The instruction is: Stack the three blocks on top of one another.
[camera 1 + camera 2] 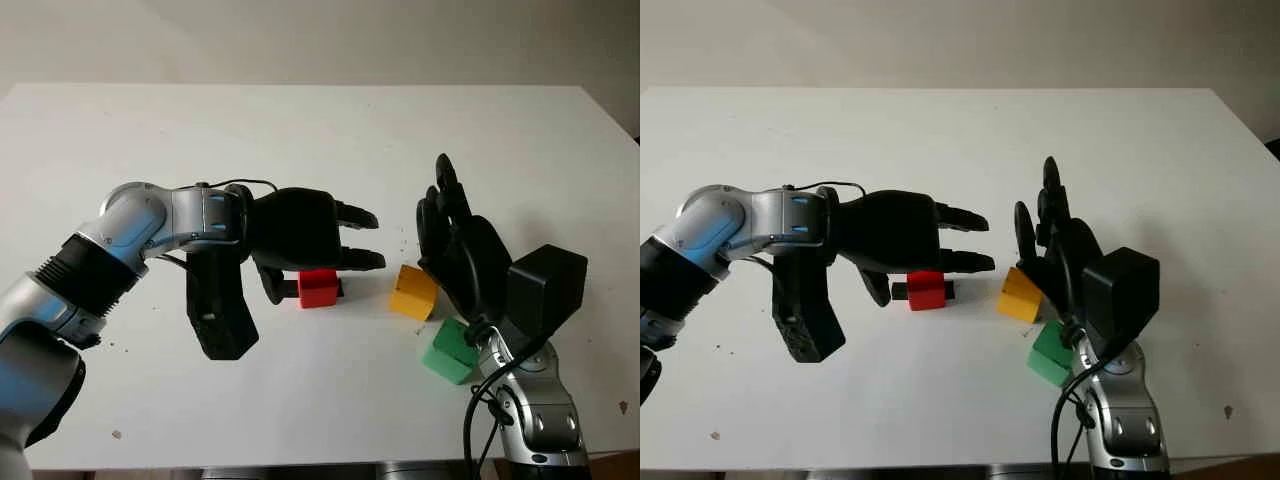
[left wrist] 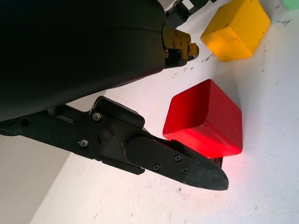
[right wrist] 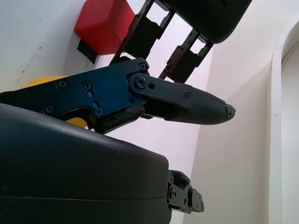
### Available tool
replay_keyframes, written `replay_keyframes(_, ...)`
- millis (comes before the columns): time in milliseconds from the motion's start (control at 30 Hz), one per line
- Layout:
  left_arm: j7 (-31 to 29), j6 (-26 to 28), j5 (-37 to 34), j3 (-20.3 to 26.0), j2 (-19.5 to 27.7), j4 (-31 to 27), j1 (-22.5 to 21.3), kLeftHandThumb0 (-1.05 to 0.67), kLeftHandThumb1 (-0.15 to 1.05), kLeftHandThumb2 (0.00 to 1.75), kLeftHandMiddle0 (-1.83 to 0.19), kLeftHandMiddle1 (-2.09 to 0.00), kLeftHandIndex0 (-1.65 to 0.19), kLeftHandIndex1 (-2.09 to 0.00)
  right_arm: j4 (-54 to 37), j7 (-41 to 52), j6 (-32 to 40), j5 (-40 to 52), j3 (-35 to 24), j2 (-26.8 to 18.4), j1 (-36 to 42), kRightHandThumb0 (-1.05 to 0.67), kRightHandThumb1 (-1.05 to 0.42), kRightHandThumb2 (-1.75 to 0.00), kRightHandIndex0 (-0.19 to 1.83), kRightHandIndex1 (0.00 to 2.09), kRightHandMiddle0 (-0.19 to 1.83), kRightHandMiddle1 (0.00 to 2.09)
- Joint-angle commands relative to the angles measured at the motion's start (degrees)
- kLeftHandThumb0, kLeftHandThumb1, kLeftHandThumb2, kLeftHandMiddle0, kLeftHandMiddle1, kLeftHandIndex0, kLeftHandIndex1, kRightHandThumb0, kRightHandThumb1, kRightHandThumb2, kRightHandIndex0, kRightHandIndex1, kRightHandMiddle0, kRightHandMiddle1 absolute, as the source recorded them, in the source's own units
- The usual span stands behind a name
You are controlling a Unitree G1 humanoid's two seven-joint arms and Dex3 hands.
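A red block (image 1: 318,288) sits on the white table (image 1: 300,130) near the middle front. My left hand (image 1: 330,262) hovers over it, open, its two fingers reaching past the block to the right and its thumb (image 2: 187,163) close beside the block's left side. A yellow block (image 1: 413,292) lies tilted a little to the right of the red one, and a green block (image 1: 450,350) sits nearer the front edge. My right hand (image 1: 440,205) stands open just right of the yellow block, fingers pointing away from me, partly covering the green block.
The table's front edge runs close below the green block and both forearms. The far half of the table and its left side are bare white surface. A black camera box (image 1: 545,288) rides on the right wrist.
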Motion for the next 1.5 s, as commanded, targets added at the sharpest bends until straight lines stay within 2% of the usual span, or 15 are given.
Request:
replay_keyframes(0, -0.12, 0.38, 0.00, 0.57, 0.68, -0.38, 0.82, -0.81, 0.96, 0.04, -0.01, -0.06, 0.03, -0.04, -0.42, -0.12, 0.08, 0.33, -0.06, 0.22, -0.42, -0.76, -1.05, -0.65, -0.19, 0.00, -0.19, 0.00)
replay_keyframes(133, 1.02, -0.36, 0.38, 0.94, 2.10, -0.29, 0.53, -0.55, 0.93, 0.04, 0.03, -0.04, 0.07, -0.03, -0.15, -0.07, -0.42, 0.31, 0.00, 0.16, -0.48, -0.76, -1.05, -0.65, -0.19, 0.00, -0.19, 0.00)
replay_keyframes(267, 2.16, 0.83, -0.55, 2.91, 3.84, 0.68, 0.32, -0.61, 0.92, 0.04, 0.10, -0.03, 0.16, -0.01, -0.31, -0.08, -0.64, 0.22, 0.11, 0.19, -0.21, -0.75, -1.05, -0.65, -0.19, 0.00, -0.19, 0.00)
replay_keyframes(300, 2.02, 1.81, -0.78, 3.64, 4.25, 1.12, 0.27, -0.75, 0.94, 0.05, 0.14, -0.03, 0.18, -0.01, -0.34, -0.13, -0.68, 0.25, 0.12, 0.29, -0.23, -0.74, -1.05, -0.65, -0.19, 0.00, -0.19, 0.00)
replay_keyframes(400, 0.03, 5.93, -3.74, 7.00, 5.39, 3.10, 0.66, -0.88, 0.94, 0.05, 0.18, -0.03, 0.19, 0.00, -0.44, -0.15, -0.61, 0.34, 0.08, 0.32, -0.27, -0.73, -1.05, -0.66, -0.19, 0.00, -0.19, 0.00)
replay_keyframes(667, -12.16, 19.32, -33.20, 21.88, 5.61, 10.47, 6.90, -0.94, 0.98, 0.07, 0.19, 0.00, 0.19, 0.00, -1.22, -0.11, -0.07, 1.20, -1.16, -0.17, -0.41, -0.74, -1.05, -0.64, -0.19, 0.00, -0.19, 0.00)
replay_keyframes(700, -13.10, 20.88, -37.23, 23.93, 5.35, 11.00, 8.37, -0.93, 1.02, 0.10, 0.19, 0.00, 0.19, 0.00, -1.21, 0.06, -0.23, 1.19, -1.29, -0.47, -0.56, -0.74, -1.05, -0.64, -0.19, 0.00, -0.19, 0.00)
replay_keyframes(733, -13.18, 21.44, -40.75, 25.83, 5.11, 11.58, 10.05, -0.93, 1.03, 0.26, 0.19, 0.00, 0.19, 0.00, -1.25, 0.19, -0.40, 1.11, -1.39, -0.76, -0.66, -0.74, -1.05, -0.64, -0.19, 0.00, -0.19, 0.00)
replay_keyframes(833, -11.38, 21.78, -49.09, 30.63, 3.33, 12.83, 15.19, -0.89, 1.05, 0.50, 0.19, 0.00, 0.19, 0.00, -1.06, 0.69, -1.18, 1.13, -1.77, -1.41, -1.02, -0.73, -1.05, -0.64, -0.19, 0.00, -0.19, 0.00)
replay_keyframes(1000, -4.71, 23.28, -55.73, 35.54, -1.75, 10.78, 22.94, -0.92, 1.05, 0.60, 0.19, 0.00, 0.19, 0.00, -2.22, 1.30, 0.50, 1.17, -2.58, -2.96, -1.69, -0.72, -1.05, -0.63, -0.19, 0.00, -0.19, 0.00)
replay_keyframes(1133, -0.02, 24.88, -63.50, 39.81, -9.07, 7.87, 28.85, -0.87, 1.05, 0.63, 0.19, -0.02, 0.18, -0.02, -4.12, 3.18, 3.29, 0.75, -3.46, -6.54, -2.85, -0.74, -1.05, -0.62, -0.19, 0.00, -0.19, 0.00)
replay_keyframes(1200, -0.30, 27.88, -68.46, 41.38, -12.08, 5.81, 31.17, -0.85, 1.05, 0.62, 0.19, 0.00, 0.19, -0.02, -4.57, 4.35, 3.98, 1.49, -4.43, -8.00, -3.66, -0.75, -1.05, -0.60, -0.19, 0.00, -0.19, 0.00)
replay_keyframes(1267, -1.41, 30.94, -72.45, 42.41, -14.02, 4.45, 33.03, -0.86, 1.05, 0.60, 0.19, 0.00, 0.19, 0.00, -4.59, 6.08, 4.36, 1.40, -5.01, -10.49, -4.89, -0.72, -1.05, -0.58, -0.19, 0.00, -0.19, 0.01)
replay_keyframes(1400, -2.44, 31.28, -76.36, 43.76, -16.95, 3.64, 35.84, -0.82, 1.05, 0.64, 0.19, 0.00, 0.19, 0.00, -3.38, 10.12, 0.37, -1.66, -4.93, -16.94, -7.19, -0.70, -1.05, -0.55, -0.16, 0.02, -0.14, 0.05)
replay_keyframes(1467, -1.81, 32.53, -77.55, 44.17, -18.59, 2.17, 37.18, -0.83, 1.05, 0.64, 0.19, 0.00, 0.19, 0.00, -2.42, 12.60, -0.35, -1.02, -5.57, -19.17, -8.79, -0.72, -1.05, -0.45, -0.17, 0.02, -0.14, 0.05)
